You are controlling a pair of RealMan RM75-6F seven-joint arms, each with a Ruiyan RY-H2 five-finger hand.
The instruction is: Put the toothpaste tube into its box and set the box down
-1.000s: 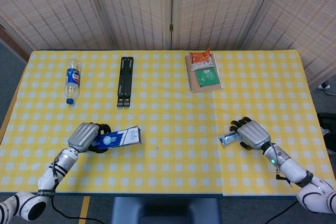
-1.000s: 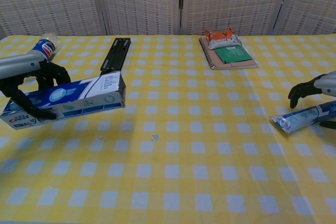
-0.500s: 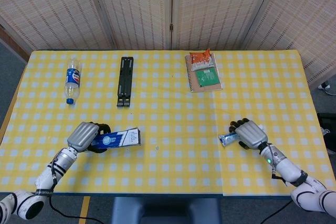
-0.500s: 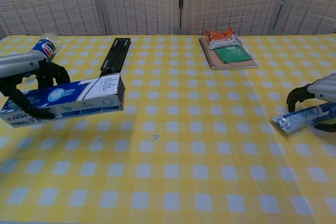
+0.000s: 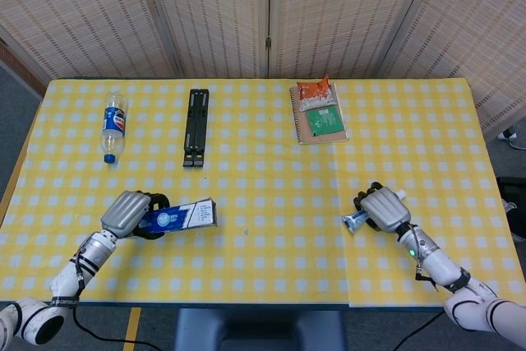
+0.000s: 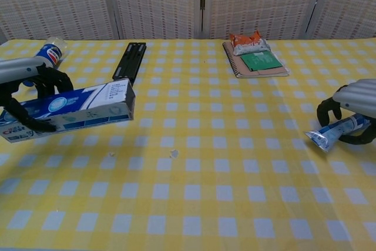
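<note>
The blue and white toothpaste box (image 5: 180, 216) (image 6: 73, 108) is held just above the table at the front left, its open end facing right. My left hand (image 5: 129, 214) (image 6: 26, 86) grips its left part, fingers wrapped around it. At the front right my right hand (image 5: 384, 209) (image 6: 352, 99) holds the toothpaste tube (image 5: 356, 219) (image 6: 338, 132). The tube's crimped end points left and down and its white cap (image 5: 400, 196) sticks out behind the hand. Box and tube are far apart.
On the yellow checked table (image 5: 271, 162) lie a water bottle (image 5: 113, 127) at back left, a black folded stand (image 5: 196, 127) beside it, and a notebook (image 5: 320, 124) with an orange snack packet (image 5: 314, 94) at back centre. A small scrap (image 6: 174, 153) lies mid-table.
My right hand has closed around the tube and tilted it, cap end up, sliding slightly left. The left hand has drawn the box slightly left.
</note>
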